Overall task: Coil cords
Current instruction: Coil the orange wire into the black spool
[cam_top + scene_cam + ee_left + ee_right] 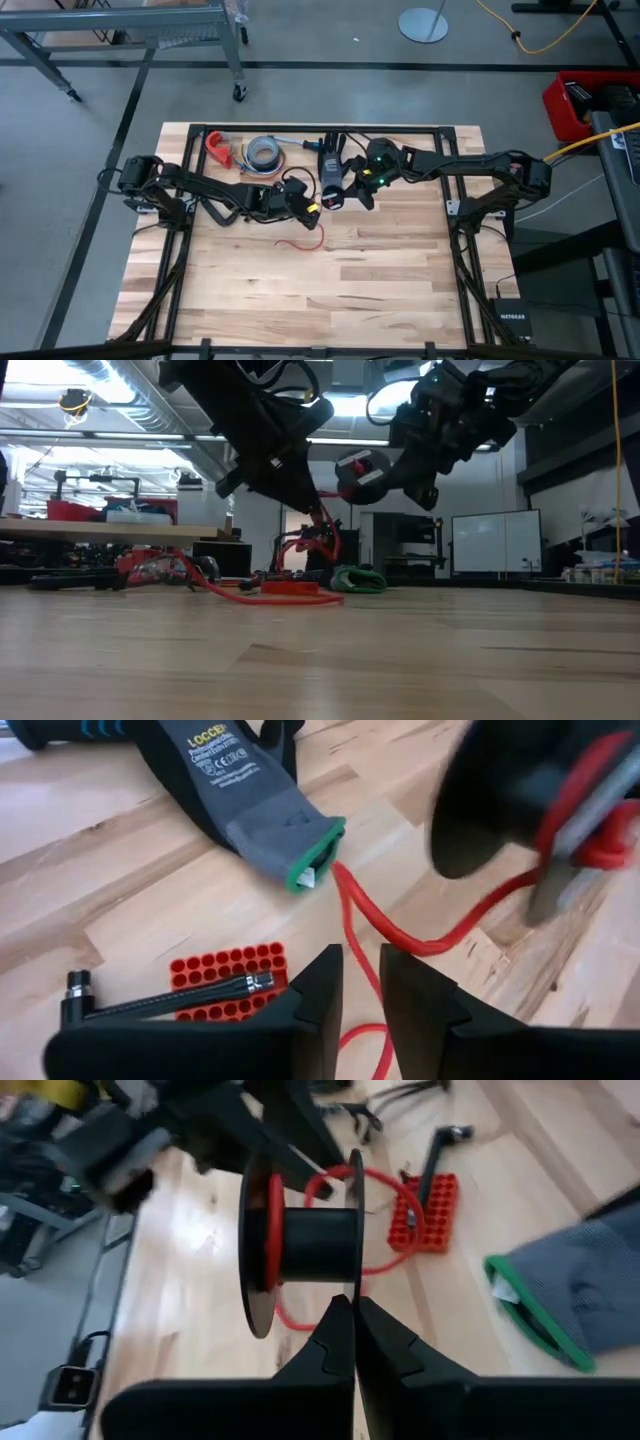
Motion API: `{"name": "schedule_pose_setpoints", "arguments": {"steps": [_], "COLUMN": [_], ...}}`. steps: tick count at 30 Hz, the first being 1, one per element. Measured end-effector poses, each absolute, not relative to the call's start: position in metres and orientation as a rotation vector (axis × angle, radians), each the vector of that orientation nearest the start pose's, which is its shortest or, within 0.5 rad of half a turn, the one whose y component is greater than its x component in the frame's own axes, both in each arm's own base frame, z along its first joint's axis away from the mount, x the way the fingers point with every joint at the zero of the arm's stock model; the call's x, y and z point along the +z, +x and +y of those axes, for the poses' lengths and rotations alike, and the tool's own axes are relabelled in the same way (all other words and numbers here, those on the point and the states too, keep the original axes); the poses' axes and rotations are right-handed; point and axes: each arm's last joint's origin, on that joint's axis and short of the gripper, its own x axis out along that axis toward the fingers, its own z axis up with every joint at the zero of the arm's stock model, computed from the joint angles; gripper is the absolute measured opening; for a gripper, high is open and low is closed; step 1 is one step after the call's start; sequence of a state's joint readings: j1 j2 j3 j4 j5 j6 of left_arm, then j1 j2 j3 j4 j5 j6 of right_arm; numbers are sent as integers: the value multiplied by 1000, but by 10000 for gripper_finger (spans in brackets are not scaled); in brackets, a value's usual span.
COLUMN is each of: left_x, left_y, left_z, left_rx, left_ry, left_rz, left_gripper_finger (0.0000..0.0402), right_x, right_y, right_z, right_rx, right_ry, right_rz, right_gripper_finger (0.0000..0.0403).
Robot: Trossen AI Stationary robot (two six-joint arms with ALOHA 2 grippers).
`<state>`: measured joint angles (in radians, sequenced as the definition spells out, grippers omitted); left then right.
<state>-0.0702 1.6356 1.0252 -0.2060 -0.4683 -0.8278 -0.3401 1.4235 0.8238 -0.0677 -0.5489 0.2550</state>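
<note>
A thin red wire (352,915) runs from a black spool (310,1245), where a few turns are wound, down to a loose loop on the table (300,243). A black lead with a connector piece shows. My right gripper (352,1315) is shut on the spool above the table's middle (350,193). My left gripper (362,982) is beside it (312,207). Its fingers stand a narrow gap apart with the wire passing between them. I cannot tell whether they touch it. My right gripper pinches the rim of one of the spool's round end discs (356,1288) between its two fingers. The spool is lifted clear of the table (362,468), and the wire trails down from it.
A grey glove with a green cuff (250,810) lies just beyond the grippers. A red bit holder (225,970) with a black tool (170,1000) across it lies close by. A grey tape roll (263,152) and a red tool (218,148) lie at the far edge.
</note>
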Motion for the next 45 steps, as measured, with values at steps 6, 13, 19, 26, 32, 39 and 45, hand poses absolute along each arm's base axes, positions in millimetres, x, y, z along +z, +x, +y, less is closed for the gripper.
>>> {"name": "schedule_pose_setpoints", "arguments": {"steps": [6, 13, 19, 26, 32, 39, 45], "left_x": [202, 196, 195, 196, 199, 192, 178], "left_y": [330, 322, 319, 315, 313, 318, 322], "left_z": [-11, -21, -46, -79, -101, -112, -111], "left_rx": [695, 684, 611, 525, 479, 507, 572], "left_ry": [-525, -524, -523, -539, -545, -385, -278], "left_rz": [661, 765, 788, 772, 714, 635, 623], "left_gripper_finger": [60, 40, 38, 78, 127, 152, 153], "right_x": [219, 221, 222, 224, 227, 239, 247], "right_y": [278, 278, 278, 277, 277, 284, 289], "right_z": [-81, -78, -77, -75, -73, -64, -49], "right_rx": [180, 301, 356, 448, 545, 699, 801], "right_ry": [550, 583, 594, 619, 627, 591, 559], "right_rz": [626, 622, 612, 608, 581, 485, 441], "right_gripper_finger": [1, 1, 1, 1, 1, 1, 1]}}
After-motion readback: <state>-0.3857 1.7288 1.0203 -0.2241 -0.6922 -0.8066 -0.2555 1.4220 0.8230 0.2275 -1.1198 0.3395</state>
